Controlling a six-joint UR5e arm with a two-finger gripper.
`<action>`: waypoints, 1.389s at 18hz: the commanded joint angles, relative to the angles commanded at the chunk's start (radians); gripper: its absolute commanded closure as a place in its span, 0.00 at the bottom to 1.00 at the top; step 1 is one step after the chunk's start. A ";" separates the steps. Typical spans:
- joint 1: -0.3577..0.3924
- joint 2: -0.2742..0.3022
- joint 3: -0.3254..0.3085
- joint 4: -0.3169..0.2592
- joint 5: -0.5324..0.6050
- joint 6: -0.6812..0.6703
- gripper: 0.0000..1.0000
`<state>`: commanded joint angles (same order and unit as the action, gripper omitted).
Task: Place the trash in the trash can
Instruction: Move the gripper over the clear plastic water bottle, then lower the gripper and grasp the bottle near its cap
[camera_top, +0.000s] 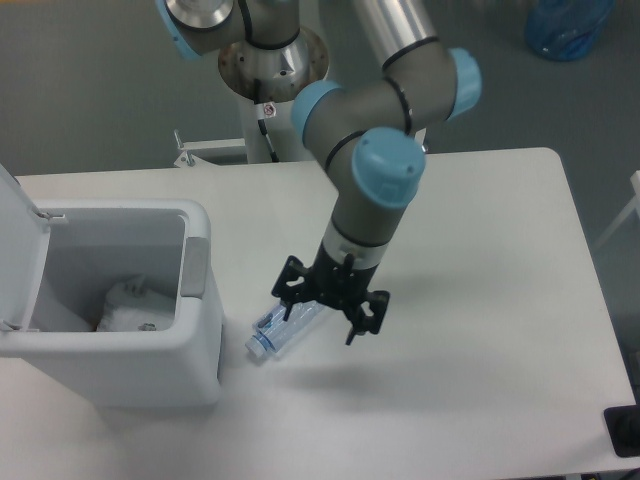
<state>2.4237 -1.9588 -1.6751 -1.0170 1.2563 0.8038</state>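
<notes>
The arm rises from its round base (268, 62) at the far edge of the table, grey tube segments joined by light-blue capped joints. One link runs up out of the top of the view, then bends back through an elbow joint (455, 82) and a second blue-capped joint (388, 165) closer to me. From there the wrist slants down, a grey cylinder ending in a black two-finger gripper (331, 305). Its fingers (288, 290) are splayed wide apart, pointing downward, low over the tabletop, holding nothing between them.
</notes>
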 joint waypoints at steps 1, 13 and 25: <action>-0.005 -0.005 -0.008 -0.002 0.002 0.002 0.00; -0.066 -0.061 -0.075 -0.002 0.162 0.120 0.00; -0.091 -0.135 -0.028 0.006 0.233 0.084 0.00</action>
<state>2.3332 -2.0939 -1.7028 -1.0109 1.4894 0.8883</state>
